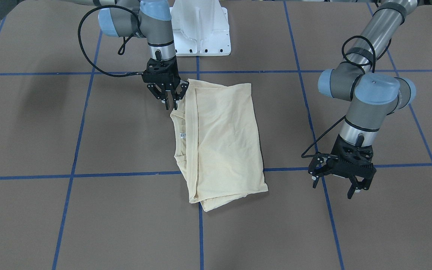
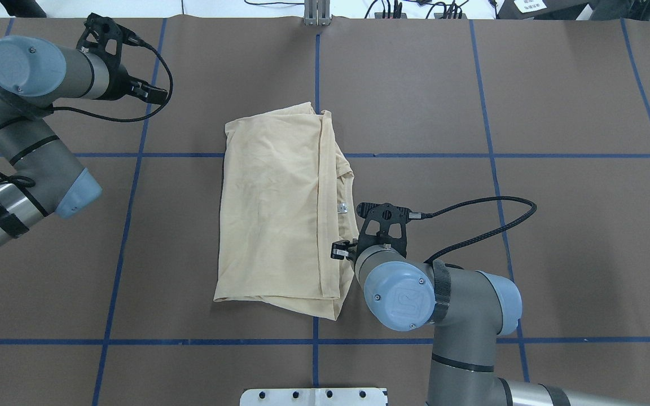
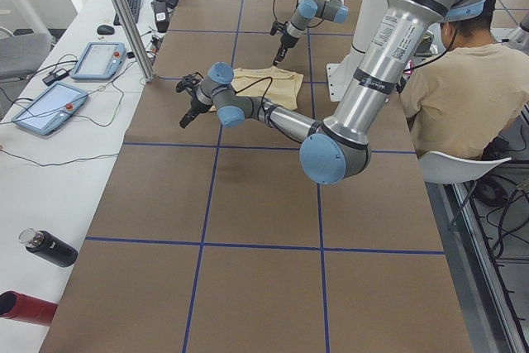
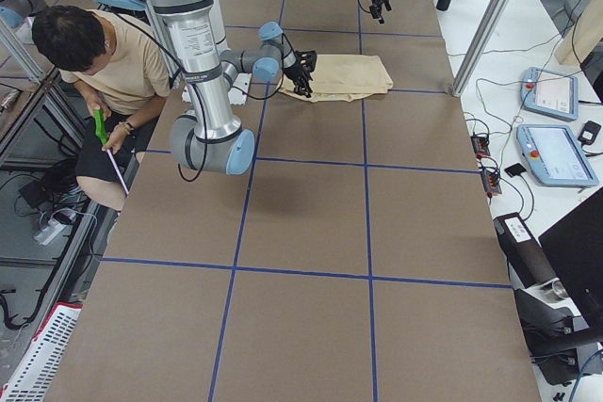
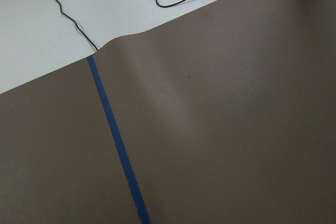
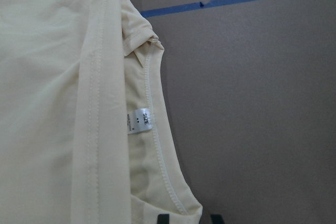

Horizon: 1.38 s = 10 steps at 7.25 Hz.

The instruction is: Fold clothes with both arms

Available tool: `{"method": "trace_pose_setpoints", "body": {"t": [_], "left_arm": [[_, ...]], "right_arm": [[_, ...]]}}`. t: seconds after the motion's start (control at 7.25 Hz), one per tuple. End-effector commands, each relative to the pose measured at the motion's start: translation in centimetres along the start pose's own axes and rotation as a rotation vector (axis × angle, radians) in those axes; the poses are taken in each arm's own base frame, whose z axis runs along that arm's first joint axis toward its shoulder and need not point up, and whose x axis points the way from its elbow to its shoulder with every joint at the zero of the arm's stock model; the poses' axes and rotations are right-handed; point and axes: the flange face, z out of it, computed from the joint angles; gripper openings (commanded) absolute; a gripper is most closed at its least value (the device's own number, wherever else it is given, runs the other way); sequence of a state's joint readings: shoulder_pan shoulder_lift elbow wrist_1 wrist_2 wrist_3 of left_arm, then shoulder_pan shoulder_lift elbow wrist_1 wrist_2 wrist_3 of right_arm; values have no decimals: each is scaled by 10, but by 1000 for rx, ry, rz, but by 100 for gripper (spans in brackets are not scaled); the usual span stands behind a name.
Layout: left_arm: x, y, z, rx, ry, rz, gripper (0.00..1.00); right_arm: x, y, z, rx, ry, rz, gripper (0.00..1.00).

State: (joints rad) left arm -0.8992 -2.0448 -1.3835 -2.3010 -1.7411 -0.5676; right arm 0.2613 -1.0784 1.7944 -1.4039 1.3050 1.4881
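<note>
While the right pincer [image 1: 173,102], jaws barely apart, sat at the collar edge of the shirt [image 1: 223,138], a good grip likely needed both layers caught squarely; the left pincer [image 1: 334,189] hung open-jawed, well off.

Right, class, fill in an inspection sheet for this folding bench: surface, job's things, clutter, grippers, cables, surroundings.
Surface: brown table, flat, with a blue tape grid.
Job's things: cream shirt folded into a rough rectangle, neck label showing along one edge.
Clutter: nothing seen on the table.
Grippers: right gripper barely open, tips at the shirt's edge near the collar; left gripper open, empty, apart from the shirt.
Cables: black cable loops off the right wrist; another runs off the left.
Surroundings: seated person, two pendants and bottles beside the table.
</note>
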Motion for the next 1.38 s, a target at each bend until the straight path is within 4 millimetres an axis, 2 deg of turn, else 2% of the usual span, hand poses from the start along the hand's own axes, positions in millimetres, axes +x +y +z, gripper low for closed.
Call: {"method": "trace_pose_setpoints", "body": {"t": [0.0, 0.14, 0.28, 0.41, 0.69, 0.83, 0.96, 1.24], "left_arm": [[0, 0, 0, 0, 0, 0, 100], [1, 0, -1, 1, 1, 0, 100], [0, 0, 0, 0, 0, 0, 100], [0, 0, 0, 0, 0, 0, 100], [2, 0, 0, 0, 2, 1, 100], [2, 0, 0, 0, 2, 1, 100], [2, 0, 0, 0, 3, 1, 100], [1, 1, 0, -1, 1, 1, 100]], "right_arm": [[-30, -45, -2, 18, 55, -45, 100], [-72, -64, 9, -9, 113, -43, 100], [-103, -79, 28, -22, 145, -47, 100], [-115, -81, 53, -29, 193, -63, 100], [-105, -77, 70, -50, 257, -149, 100], [-104, -76, 71, -51, 264, -152, 100], [-100, -74, 81, -56, 283, -158, 100], [-97, -73, 84, -68, 302, -209, 100]]}}
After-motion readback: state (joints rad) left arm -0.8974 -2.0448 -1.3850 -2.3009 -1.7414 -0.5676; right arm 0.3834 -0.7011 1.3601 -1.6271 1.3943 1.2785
